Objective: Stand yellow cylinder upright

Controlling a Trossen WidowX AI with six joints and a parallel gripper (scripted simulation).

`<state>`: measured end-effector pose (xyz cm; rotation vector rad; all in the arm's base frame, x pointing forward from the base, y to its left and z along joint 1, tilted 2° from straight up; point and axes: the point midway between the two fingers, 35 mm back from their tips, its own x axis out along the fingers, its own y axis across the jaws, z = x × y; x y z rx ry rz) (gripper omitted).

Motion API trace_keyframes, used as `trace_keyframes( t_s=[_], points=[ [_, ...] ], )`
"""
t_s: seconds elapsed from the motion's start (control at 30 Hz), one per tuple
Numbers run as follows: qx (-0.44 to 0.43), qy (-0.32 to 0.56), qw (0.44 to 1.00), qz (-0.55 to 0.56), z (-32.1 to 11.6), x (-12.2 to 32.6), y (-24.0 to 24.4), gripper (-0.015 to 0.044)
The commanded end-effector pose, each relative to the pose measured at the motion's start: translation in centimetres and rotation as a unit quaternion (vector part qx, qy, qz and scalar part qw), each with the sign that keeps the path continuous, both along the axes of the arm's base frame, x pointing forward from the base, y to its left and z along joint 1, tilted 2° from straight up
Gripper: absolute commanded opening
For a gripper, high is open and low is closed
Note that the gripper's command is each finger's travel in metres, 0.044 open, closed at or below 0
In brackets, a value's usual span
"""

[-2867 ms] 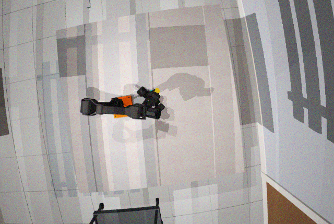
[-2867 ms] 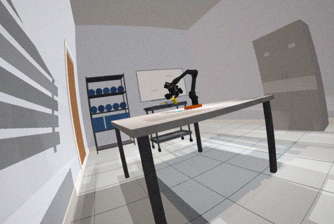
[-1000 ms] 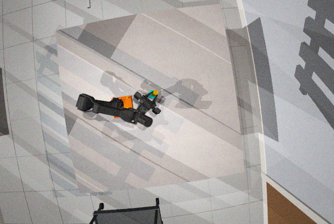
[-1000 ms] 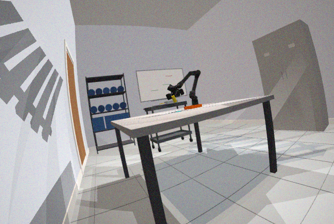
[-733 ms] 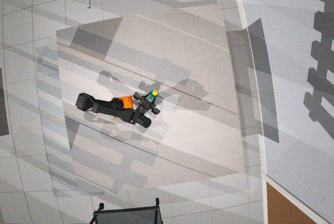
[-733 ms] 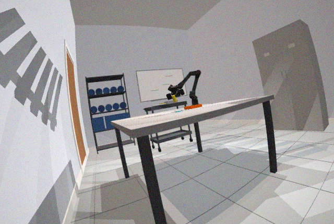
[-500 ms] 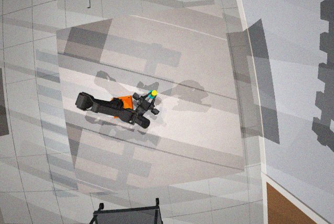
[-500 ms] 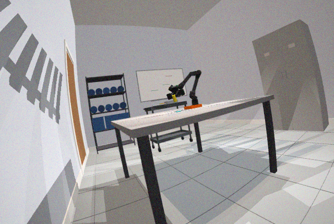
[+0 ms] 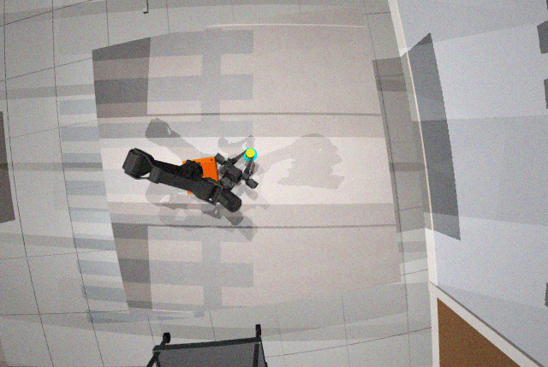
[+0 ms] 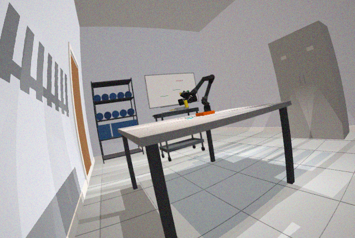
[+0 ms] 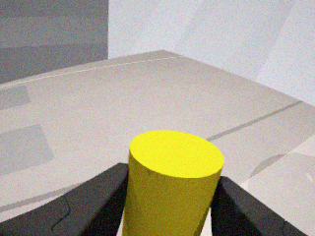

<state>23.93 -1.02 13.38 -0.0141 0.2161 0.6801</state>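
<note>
Yellow cylinder held over cyan circle, needs lowering

Tiled room, pale table with grey edge (image 9: 309,84) (image 10: 243,117) (image 11: 123,98). Going left to right in top view: black jointed robot arm (image 9: 176,177) (image 10: 209,89), orange flat base plate (image 9: 209,162) (image 10: 205,113), then black parallel-jaw gripper (image 9: 248,159) (image 10: 186,102) (image 11: 171,181), closed on the tall yellow cylinder (image 9: 250,152) (image 10: 186,104) (image 11: 172,192). Cylinder sits between fingertips, upper end poking past them in wrist view. Long axis near upright, slight lean in exterior view. Flat cyan circle (image 9: 255,157) (image 10: 189,118) on table, ring showing around cylinder from above; exterior shows a gap, so cylinder is off the table. Key relation: target lies below the grip. Next move probably straight down, lean trimmed, before letting go; tilted release could topple it.
</note>
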Motion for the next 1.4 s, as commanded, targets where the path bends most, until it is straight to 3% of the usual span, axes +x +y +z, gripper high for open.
trace_keyframes(
  t_s=[0.0, 1.0, 1.37],
  points=[
    [-0.001, -0.017, 1.0, 0.002, 0.2, -0.4, 0.0, 0.0105],
    [0.002, -0.056, 0.998, 0.008, 0.3, -1.4, 0.1, 0.0105],
    [0.002, -0.056, 0.998, 0.008, -1.8, -0.9, -0.4, 0.0105]
  ],
)
